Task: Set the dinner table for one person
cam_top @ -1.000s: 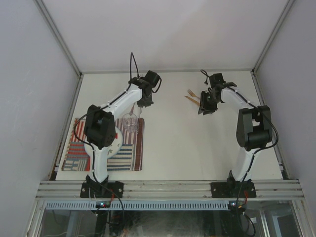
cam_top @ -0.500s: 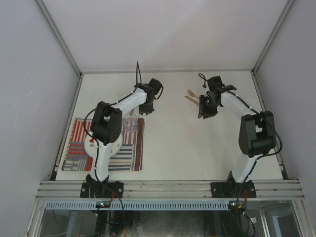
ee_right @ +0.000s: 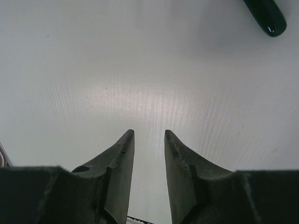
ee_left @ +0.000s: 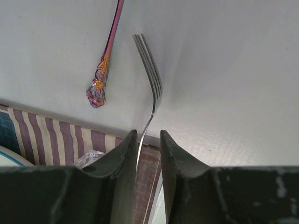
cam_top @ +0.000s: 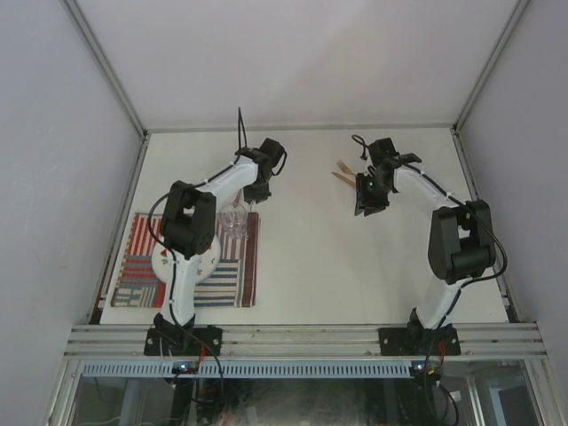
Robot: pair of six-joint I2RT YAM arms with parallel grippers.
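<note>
The off-white dinner table [cam_top: 311, 257] carries a striped placemat [cam_top: 232, 275] at the near left, with a white plate [cam_top: 209, 259] and a clear glass [cam_top: 233, 218] on it. My left gripper [cam_top: 256, 190] hangs just past the placemat's far right corner. In the left wrist view the left gripper [ee_left: 148, 133] is closed narrowly round the handle of a silver fork [ee_left: 152, 79], whose tines point away over the table. The handle lies against the left finger. My right gripper [cam_top: 365, 203] hovers over bare table at the far right. In its wrist view the right gripper [ee_right: 149, 133] is slightly open and empty.
An iridescent utensil handle [ee_left: 100, 79] lies on the table just left of the fork. Wooden-coloured cutlery [cam_top: 344, 170] lies beside the right gripper. A dark green handle tip [ee_right: 266, 16] shows in the right wrist view. Aluminium rails and white walls edge the table.
My left gripper has moved down, near the placemat's far right corner, with the fork. My right gripper has shifted a little toward the table's near edge.
</note>
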